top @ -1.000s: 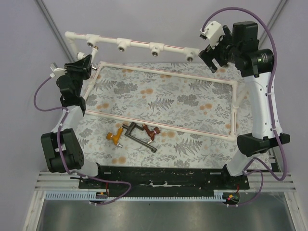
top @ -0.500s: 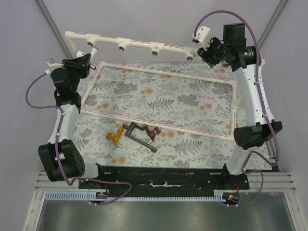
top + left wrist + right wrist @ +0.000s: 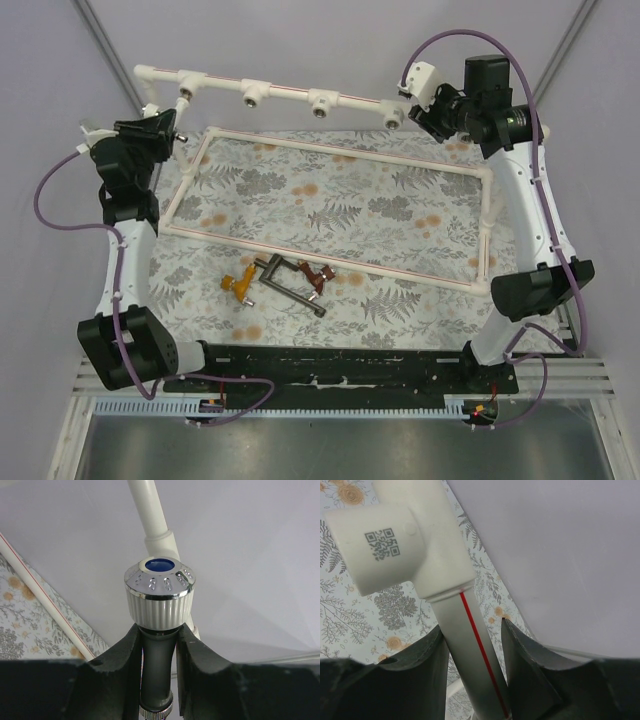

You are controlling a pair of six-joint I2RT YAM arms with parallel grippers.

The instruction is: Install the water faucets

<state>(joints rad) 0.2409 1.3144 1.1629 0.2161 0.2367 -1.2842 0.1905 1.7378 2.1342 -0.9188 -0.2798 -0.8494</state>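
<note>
1. At 10 o'clock in the overhead view, the left claw (image 3: pixel 168 132) sits by the left end of the white pipe rail (image 3: pixel 290 93).
2. Its wrist camera shows the left claw (image 3: pixel 159 630) clamped tight on the dark stem of the white faucet (image 3: pixel 159 592). The ribbed knob with its chrome cap and blue centre stands just above the fingertips (image 3: pixel 127 645).
3. Behind that knob, a white pipe climbs toward 12 o'clock. We cannot tell whether the faucet touches it.
4. At 1 o'clock, the right claw (image 3: pixel 420 108) meets the rail's right end.
5. Close up, the right claw (image 3: pixel 472 627) straddles the red-striped pipe just below a tee socket (image 3: pixel 385 545). One finger (image 3: pixel 427 665) lies against the pipe and a sliver of cloth shows beside the other, so we cannot tell if the grip is firm.
6. Three more lie loose on the floral cloth (image 3: pixel 380 210) toward 7 o'clock. They are the orange-yellow faucet (image 3: pixel 238 283), the dark grey faucet (image 3: pixel 287 285) and the red-brown faucet (image 3: pixel 318 275), side by side.
7. All three lie just outside the near bar of the pipe frame (image 3: pixel 330 150).
</note>
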